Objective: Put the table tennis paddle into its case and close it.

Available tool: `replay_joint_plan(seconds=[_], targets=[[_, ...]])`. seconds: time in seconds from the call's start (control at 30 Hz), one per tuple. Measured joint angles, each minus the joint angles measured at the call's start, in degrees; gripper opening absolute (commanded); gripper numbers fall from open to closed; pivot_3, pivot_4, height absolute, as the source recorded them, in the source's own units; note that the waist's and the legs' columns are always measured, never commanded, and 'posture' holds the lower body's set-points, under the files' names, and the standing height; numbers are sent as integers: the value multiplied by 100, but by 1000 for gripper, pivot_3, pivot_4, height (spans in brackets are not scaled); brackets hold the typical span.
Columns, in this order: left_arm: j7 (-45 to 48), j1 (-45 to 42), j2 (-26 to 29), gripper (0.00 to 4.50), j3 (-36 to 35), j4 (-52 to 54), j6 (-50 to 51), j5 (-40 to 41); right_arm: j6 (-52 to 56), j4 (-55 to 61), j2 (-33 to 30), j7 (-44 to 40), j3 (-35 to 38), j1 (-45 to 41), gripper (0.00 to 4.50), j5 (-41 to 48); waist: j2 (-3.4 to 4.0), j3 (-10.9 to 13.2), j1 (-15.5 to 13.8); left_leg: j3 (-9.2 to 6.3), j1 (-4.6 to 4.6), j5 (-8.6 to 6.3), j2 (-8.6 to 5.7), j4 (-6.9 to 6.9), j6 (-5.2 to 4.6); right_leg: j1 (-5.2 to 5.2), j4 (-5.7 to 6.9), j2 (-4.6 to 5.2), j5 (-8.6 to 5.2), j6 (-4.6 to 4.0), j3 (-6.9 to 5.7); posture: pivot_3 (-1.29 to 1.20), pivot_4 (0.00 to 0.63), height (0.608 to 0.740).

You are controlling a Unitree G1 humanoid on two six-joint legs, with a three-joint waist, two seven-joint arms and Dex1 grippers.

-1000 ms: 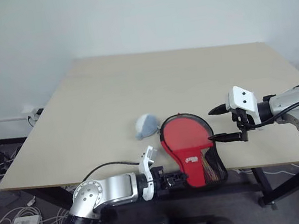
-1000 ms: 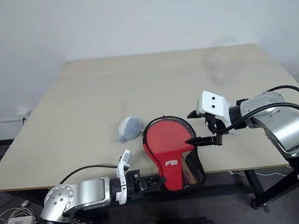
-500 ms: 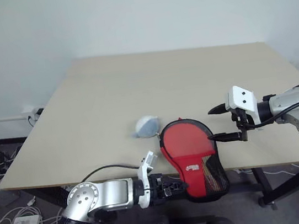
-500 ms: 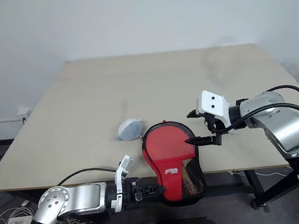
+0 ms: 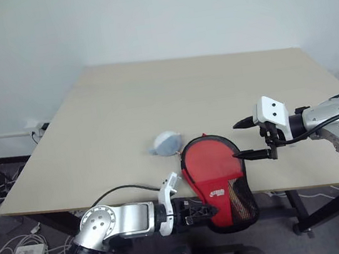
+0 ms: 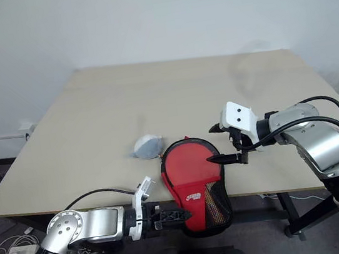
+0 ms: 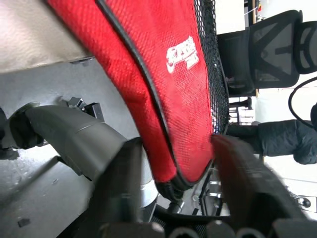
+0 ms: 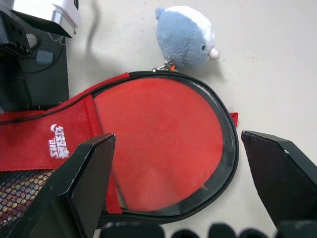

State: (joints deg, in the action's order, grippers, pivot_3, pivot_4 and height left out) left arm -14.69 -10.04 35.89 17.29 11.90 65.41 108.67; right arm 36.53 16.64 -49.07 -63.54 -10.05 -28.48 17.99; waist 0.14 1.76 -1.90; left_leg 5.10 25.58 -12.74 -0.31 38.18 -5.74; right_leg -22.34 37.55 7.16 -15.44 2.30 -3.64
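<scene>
At the near edge of the desk [image 5: 123,108] lies the case [image 5: 218,180], its round end on the wood and its narrow red-and-mesh end hanging over the edge. Through its clear side the red face of the table tennis paddle [image 8: 163,144] shows. Left hand [image 5: 202,212] has its fingers parted either side of the hanging end. Right hand [image 5: 242,139] hovers wide open and empty just beside the round end. A small blue-grey plush toy [image 5: 165,143] sits beside the case.

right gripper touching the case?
Apart. Right wrist view shows the right gripper hovering open above the case, fingers spread either side, table visible between.
</scene>
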Motion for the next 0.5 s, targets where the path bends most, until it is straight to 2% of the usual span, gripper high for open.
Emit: replay_joint_plan(seconds=[0.1,0.2,0.3,0.47,0.5], targets=[[340,-131,362,4487,-206,85,105,-216,35,4,29,1,-20,-4,4420,0,0,1,4,0,0,2,1,-2,3,-1,0,-8,0,0,-2,0,0,707],[932,-235,812,4487,-576,153,199,-605,98,20,138,43,-44,-6,4420,3,-1,2,19,8,0,5,1,-15,9,-8,1,-11,0,1,0,0,0,707],[1989,-479,1291,4487,-1041,594,239,-1364,240,-1,418,247,-99,-62,4420,0,-2,8,33,24,0,15,-1,-39,25,-16,0,-14,1,2,2,0,0,707],[3473,-743,1345,4487,-1511,1039,-347,-2561,470,-78,924,627,-224,-238,4420,-6,-2,8,65,36,-11,39,-3,-84,64,-26,-2,-16,2,2,7,0,0,707],[3646,-746,1344,4500,-1540,1021,-462,-2822,508,-110,1006,711,-224,-244,4236,-6,-3,7,70,36,-11,43,-3,-90,71,-29,-1,-19,2,2,6,0,0,707]])
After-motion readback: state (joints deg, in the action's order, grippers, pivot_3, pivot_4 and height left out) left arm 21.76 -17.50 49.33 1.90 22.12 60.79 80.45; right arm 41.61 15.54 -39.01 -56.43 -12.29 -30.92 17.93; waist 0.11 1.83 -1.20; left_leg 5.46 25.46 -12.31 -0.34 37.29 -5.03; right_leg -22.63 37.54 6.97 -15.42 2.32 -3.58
